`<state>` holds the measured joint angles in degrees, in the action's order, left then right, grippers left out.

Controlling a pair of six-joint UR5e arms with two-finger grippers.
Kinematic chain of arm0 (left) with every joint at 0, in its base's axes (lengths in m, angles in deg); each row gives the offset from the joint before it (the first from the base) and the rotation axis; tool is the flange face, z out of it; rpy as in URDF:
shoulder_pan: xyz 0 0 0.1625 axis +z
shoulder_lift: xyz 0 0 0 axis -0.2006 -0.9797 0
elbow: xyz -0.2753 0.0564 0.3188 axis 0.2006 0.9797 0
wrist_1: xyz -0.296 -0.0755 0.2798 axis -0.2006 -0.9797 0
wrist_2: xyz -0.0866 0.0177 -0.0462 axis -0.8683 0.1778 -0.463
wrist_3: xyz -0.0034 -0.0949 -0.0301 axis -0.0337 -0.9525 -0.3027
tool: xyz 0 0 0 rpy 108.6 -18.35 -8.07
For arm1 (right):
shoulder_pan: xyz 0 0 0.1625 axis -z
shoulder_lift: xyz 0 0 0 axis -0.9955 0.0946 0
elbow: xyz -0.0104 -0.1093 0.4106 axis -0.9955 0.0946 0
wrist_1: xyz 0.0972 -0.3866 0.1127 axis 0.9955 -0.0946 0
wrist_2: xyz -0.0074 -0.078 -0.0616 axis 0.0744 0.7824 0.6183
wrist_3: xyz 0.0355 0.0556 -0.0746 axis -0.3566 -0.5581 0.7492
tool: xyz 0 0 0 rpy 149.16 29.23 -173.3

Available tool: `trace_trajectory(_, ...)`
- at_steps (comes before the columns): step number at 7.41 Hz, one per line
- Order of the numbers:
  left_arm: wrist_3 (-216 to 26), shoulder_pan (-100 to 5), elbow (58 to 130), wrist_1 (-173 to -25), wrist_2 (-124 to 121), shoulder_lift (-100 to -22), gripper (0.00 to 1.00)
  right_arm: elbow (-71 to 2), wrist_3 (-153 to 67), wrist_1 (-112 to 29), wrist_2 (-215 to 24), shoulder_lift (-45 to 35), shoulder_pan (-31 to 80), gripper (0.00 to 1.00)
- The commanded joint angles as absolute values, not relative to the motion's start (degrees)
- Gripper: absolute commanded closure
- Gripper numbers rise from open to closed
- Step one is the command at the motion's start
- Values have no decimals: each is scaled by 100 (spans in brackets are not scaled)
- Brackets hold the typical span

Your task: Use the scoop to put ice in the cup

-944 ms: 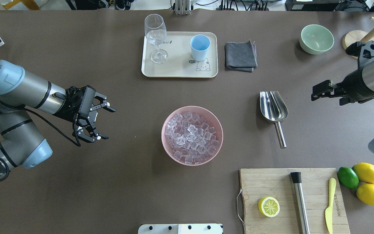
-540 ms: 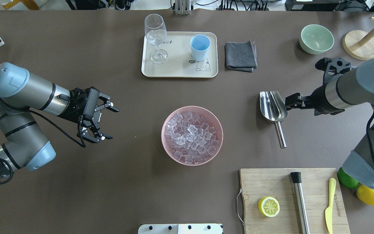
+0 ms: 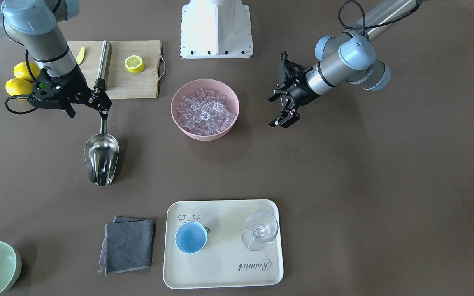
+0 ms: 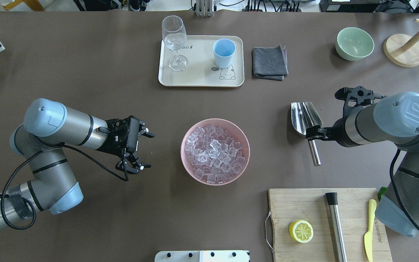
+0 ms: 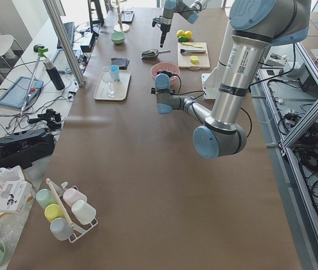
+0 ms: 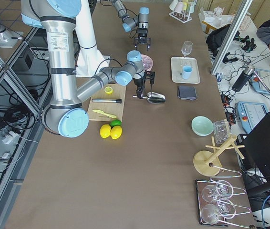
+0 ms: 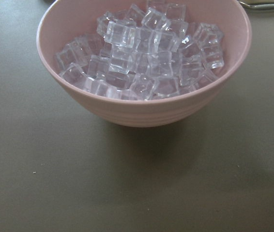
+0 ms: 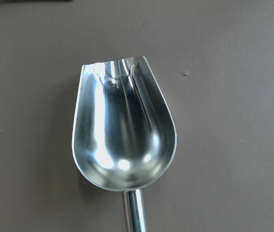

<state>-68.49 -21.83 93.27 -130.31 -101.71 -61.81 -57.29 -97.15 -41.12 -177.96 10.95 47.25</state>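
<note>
While the scoop (image 4: pixel 306 118) lies flat, its handle sits beneath the right gripper (image 3: pixel 89 107), jaws apart.

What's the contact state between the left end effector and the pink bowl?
Apart. The overhead view shows bare table between the left end effector and the bowl; the front-facing view shows the same gap.

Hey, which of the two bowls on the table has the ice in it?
The pink bowl in the middle of the table, heaped with ice; the green bowl, far off to the robot's right, is empty.
</note>
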Motion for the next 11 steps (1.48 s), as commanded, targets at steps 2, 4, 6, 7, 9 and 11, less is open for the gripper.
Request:
trace_trajectory(2, -6950, -2086, 8843, -12874, -10106, -6749, 2, -5724, -9593, -3898, -17253, 1338, 5187, 0)
trace_trajectory(4, -7237, -2086, 8825, -12470, -10167, -7066, 2, -5698, -9593, -3731, -17068, 1453, 5371, 1)
trace_trajectory(6, -7284, -2095, 8825, -12469, -10299, -7067, 2, -5698, -9601, -3730, -16944, 1462, 5486, 7)
trace_trajectory(7, -7284, -2086, 8825, -12469, -10308, -7058, 2, -5689, -9593, -3730, -16874, 1462, 5547, 11)
trace_trajectory(9, -7293, -2077, 8825, -12478, -10299, -7075, 2, -5654, -9575, -3730, -16795, 1453, 5670, 16)
trace_trajectory(11, -7302, -2016, 8825, -12495, -10299, -7067, 2, -5601, -9505, -3722, -16742, 1444, 5715, 28)
